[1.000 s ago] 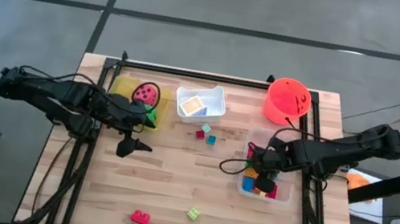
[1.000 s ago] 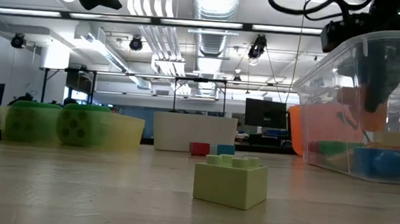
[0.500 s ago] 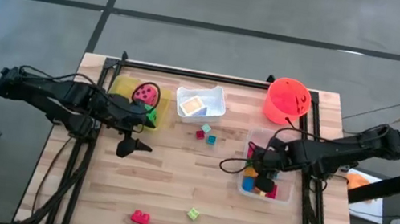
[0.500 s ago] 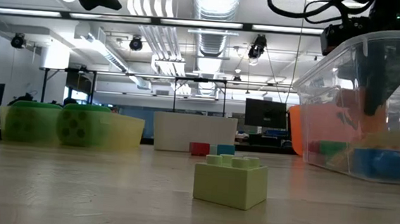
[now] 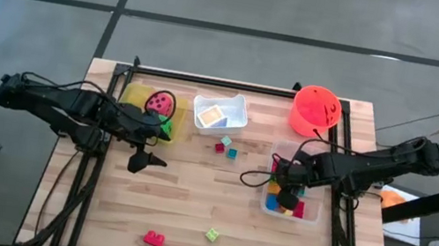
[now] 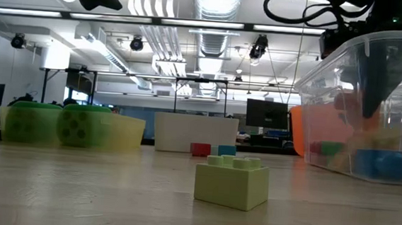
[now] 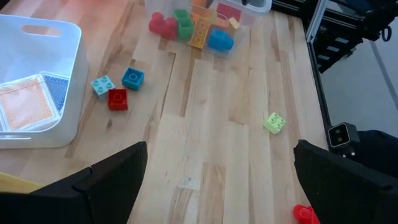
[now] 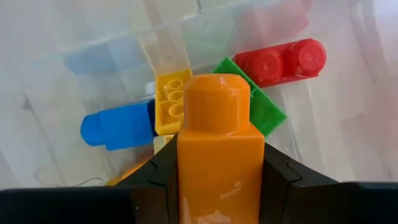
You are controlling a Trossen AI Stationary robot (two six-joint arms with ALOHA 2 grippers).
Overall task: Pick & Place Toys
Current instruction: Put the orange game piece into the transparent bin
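orange brick [image 8: 219, 155]: clamped between the right gripper [image 8: 217, 180] fingers, standing up out of them
change: almost none in the last second; right arm edged slightly over the clear tray [image 5: 313, 217]
meaning: looks like a drop into the tray is pending
below brick: blue, yellow, green, red bricks in tray
left gripper [image 5: 146, 161]: spread wide, empty, waiting near yellow tray [image 5: 132, 93]

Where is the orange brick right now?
The orange brick is clamped in the right gripper, over the clear tray on the table's right side, above the blue, yellow, green and red bricks.
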